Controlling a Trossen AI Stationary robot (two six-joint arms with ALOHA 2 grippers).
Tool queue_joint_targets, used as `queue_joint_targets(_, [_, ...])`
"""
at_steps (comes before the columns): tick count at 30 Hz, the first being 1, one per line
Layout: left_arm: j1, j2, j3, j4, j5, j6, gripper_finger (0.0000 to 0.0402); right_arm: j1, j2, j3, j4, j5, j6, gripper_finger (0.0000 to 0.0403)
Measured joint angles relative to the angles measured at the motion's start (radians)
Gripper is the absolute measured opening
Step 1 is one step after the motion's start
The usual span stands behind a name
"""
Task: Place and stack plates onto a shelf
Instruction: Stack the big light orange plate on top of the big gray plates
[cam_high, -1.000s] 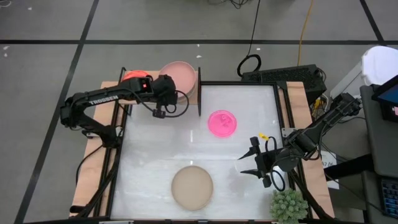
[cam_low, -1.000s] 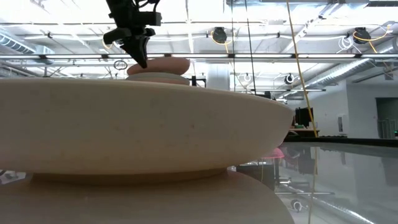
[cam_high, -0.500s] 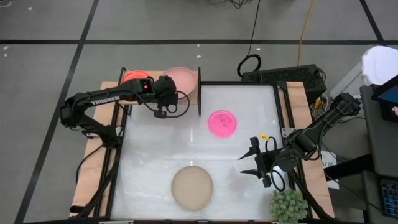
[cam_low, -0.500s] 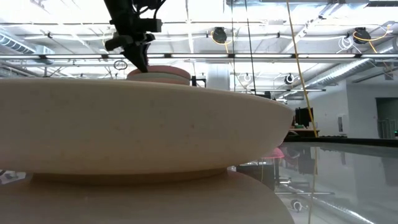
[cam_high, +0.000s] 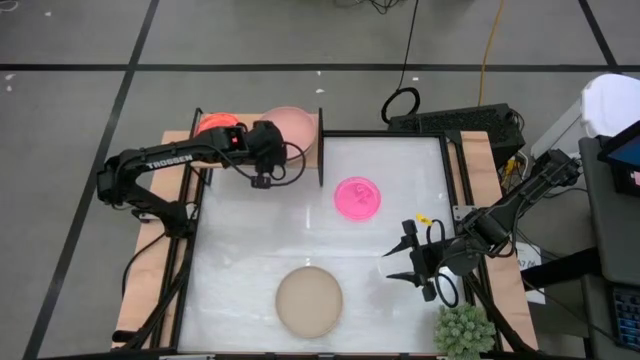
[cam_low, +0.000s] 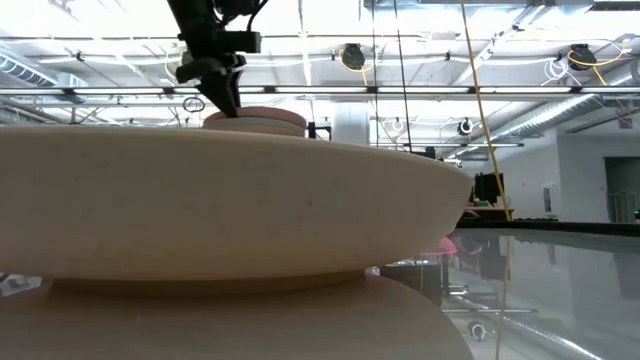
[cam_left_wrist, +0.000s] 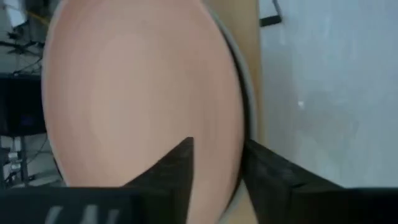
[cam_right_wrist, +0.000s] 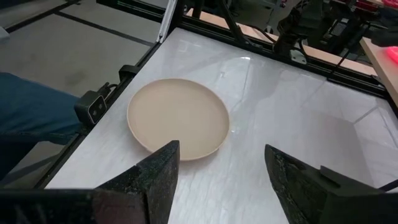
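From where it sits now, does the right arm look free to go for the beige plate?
Probably yes. The right end effector stands open beside the beige plate, with only bare tabletop between them; the plant sits off to the other side.

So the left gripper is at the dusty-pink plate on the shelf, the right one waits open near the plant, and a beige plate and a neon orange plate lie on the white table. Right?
Not quite: the small plate on the table is neon pink, as the high view shows. The rest holds: left gripper at the dusty-pink plate on the shelf, right gripper open near the plant, beige plate on the table.
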Motion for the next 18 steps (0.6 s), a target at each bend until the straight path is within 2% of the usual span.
queue_joint_targets(4, [-0.027,0.0,0.001,0.034,-0.038,-0.101,0.0193,0.0,0.0,-0.048,0.031,0.064,-0.003,0.0216])
queue_joint_targets(7, [-0.07,0.0,0.004,0.034,-0.089,-0.125,0.0219,-0.009,0.0,-0.086,0.036,0.127,-0.01,0.0216])
queue_joint_targets(15, [-0.167,0.0,0.005,0.036,-0.287,-0.101,0.0242,-0.087,0.0,-0.161,0.081,0.154,-0.008,0.0216])
queue_joint_targets(18, [-0.184,-0.009,0.005,0.036,-0.335,-0.142,0.0246,-0.114,0.0,-0.179,0.09,0.153,-0.003,0.0216])
